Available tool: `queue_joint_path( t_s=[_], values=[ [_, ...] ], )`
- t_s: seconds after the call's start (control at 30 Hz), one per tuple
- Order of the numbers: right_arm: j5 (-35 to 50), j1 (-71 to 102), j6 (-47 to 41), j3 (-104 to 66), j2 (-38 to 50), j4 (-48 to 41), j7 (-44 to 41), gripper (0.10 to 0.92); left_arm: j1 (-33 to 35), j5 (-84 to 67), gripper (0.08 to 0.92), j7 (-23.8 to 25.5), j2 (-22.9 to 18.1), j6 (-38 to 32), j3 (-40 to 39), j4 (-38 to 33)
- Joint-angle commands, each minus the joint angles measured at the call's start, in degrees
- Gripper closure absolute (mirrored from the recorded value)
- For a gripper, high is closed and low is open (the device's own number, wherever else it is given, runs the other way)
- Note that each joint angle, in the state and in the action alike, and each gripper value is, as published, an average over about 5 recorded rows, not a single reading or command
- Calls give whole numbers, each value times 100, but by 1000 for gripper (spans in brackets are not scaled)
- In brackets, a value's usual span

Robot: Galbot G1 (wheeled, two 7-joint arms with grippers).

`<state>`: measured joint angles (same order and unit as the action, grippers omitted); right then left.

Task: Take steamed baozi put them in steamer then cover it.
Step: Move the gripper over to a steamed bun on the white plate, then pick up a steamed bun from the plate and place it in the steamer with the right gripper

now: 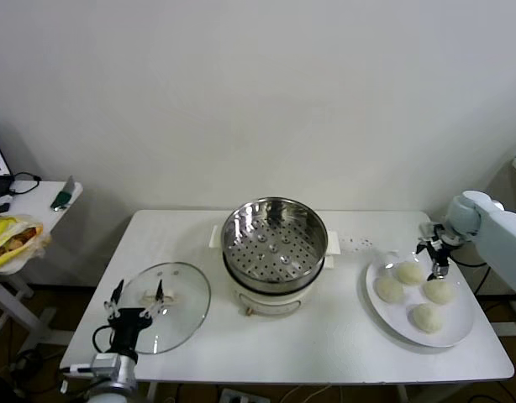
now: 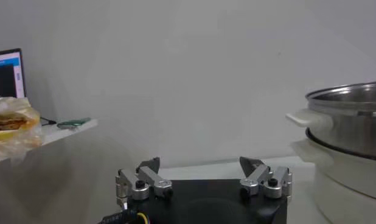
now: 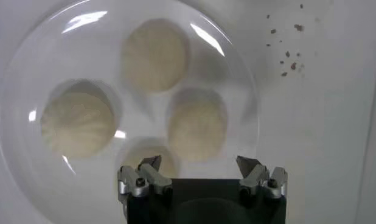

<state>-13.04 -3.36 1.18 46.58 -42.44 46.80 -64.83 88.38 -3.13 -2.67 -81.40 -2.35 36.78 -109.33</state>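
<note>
The right gripper (image 1: pixel 434 259) hangs wide open over the four steamed baozi (image 1: pixel 407 272) on the plate (image 1: pixel 460 331) at the right, probably to pick one for the empty steamer (image 1: pixel 274 238), while the left gripper (image 1: pixel 137 300), also open, waits by the cover (image 1: pixel 178 295).

Four cream baozi (image 1: pixel 413 294) lie right of empty steamer (image 1: pixel 274 239); glass cover (image 1: pixel 167 306) left.

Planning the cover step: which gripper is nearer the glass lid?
Left. The left gripper hovers over the near edge of the glass lid; the right gripper is across the table above the baozi plate.
</note>
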Motion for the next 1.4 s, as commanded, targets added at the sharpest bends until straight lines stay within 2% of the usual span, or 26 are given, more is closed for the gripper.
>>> queue_joint_path(
  t_s=[0.03, 0.7, 1.07, 1.23, 1.4],
  values=[
    [-23, -111, 34, 339, -496, -500, -34, 203, -34, -24, 177, -9, 79, 37, -4, 14],
    [-482, 65, 389, 71, -844, -1129, -4, 210, -61, -13, 177, -61, 124, 82, 40, 49],
    [-535, 104, 454, 25, -882, -1117, -12, 332, -30, -1, 177, -77, 103, 95, 46, 19],
    [-503, 37, 514, 39, -805, -994, -27, 357, 10, -1, 177, -81, 89, 86, 54, 4],
    [-225, -448, 644, 572, -602, -463, -71, 363, 56, -3, 177, -74, 75, 64, 62, -12]
  ],
)
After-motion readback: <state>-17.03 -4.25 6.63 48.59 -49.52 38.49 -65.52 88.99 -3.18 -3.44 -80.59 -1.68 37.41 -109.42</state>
